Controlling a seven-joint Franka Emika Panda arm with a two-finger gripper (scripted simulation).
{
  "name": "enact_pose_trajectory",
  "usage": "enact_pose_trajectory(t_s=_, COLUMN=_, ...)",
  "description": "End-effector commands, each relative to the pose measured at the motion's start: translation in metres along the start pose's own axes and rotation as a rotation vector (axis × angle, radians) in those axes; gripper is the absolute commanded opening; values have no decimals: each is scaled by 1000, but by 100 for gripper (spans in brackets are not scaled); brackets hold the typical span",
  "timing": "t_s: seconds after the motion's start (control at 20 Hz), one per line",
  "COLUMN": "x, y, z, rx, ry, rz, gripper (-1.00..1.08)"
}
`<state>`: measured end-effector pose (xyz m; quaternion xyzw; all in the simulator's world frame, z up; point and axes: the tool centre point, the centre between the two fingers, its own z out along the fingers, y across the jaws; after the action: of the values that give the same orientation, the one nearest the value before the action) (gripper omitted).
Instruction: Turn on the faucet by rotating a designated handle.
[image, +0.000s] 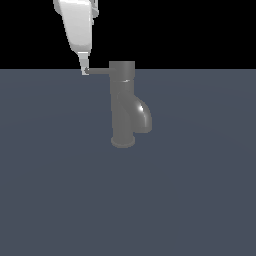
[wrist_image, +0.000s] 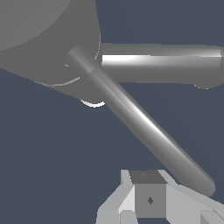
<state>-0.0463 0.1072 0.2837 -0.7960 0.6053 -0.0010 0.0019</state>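
Note:
The dark grey faucet (image: 122, 107) stands upright on the floor, with its curved spout (image: 142, 116) toward the exterior view's right. The thin handle (image: 97, 71) sticks out level from the top cap toward the exterior view's left. My gripper (image: 84, 69) comes down from above, and its narrow tip touches the handle's free end. The fingers look pressed together, with the rod beside them and not between them. In the wrist view the handle (wrist_image: 140, 122) runs diagonally from the cap (wrist_image: 43, 39) to just beside my gripper (wrist_image: 148, 199). The thick spout (wrist_image: 162, 63) lies behind it.
A flat blue-grey floor (image: 190, 200) surrounds the faucet's round base flange (image: 123, 141). The background above it is black. No other objects show.

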Motion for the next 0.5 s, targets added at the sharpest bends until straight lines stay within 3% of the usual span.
enact_pose_trajectory(t_s=0.0, x=17, y=9, z=0, rx=-2, ry=1, rz=16, gripper=-100)
enact_pose_trajectory(t_s=0.45, x=46, y=36, z=0, rx=-3, ry=1, rz=17, gripper=-100)
